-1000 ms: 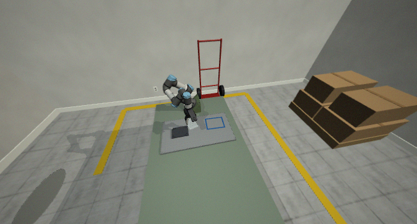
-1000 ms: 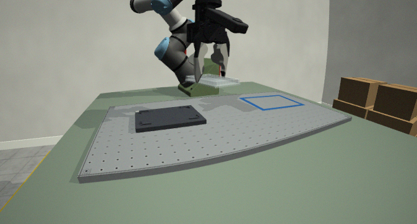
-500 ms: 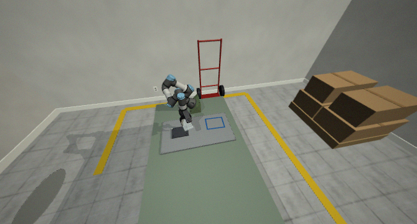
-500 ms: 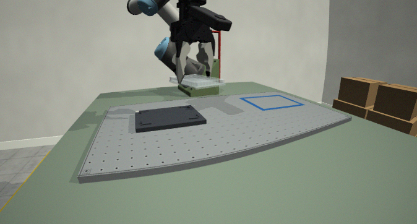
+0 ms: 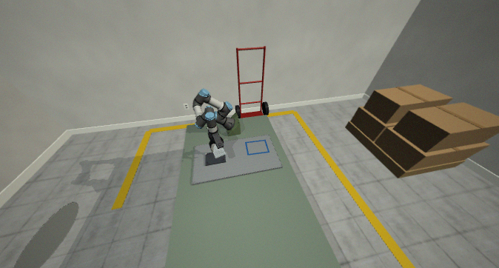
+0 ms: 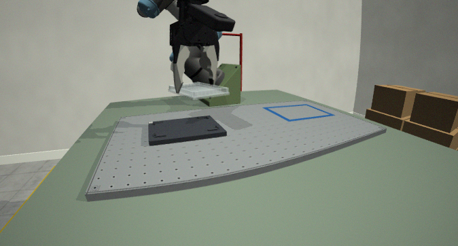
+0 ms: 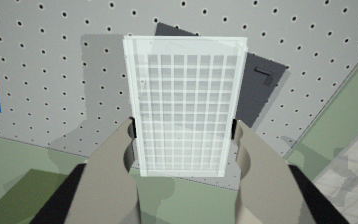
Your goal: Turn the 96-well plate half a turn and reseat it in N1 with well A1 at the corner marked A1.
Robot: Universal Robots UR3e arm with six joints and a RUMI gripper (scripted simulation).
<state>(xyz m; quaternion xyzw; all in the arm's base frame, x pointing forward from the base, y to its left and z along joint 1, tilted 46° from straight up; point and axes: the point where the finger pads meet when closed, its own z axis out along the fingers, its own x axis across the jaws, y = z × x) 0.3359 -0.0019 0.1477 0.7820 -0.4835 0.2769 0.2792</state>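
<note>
We see the tool (image 6: 195,81) clamped on the clear 96-well plate (image 6: 200,90), its two pale fingers pressing the plate's long sides. The plate hangs level in the air, well above the grey perforated board (image 6: 210,157) on the green worktop (image 6: 272,212). The dark nest N1 (image 6: 186,129) lies bare on that board, nearer the exterior camera than the plate. In the wrist view the nest (image 7: 265,87) shows partly behind the plate (image 7: 182,107). A blue square outline (image 6: 298,112) marks the board to one side.
</note>
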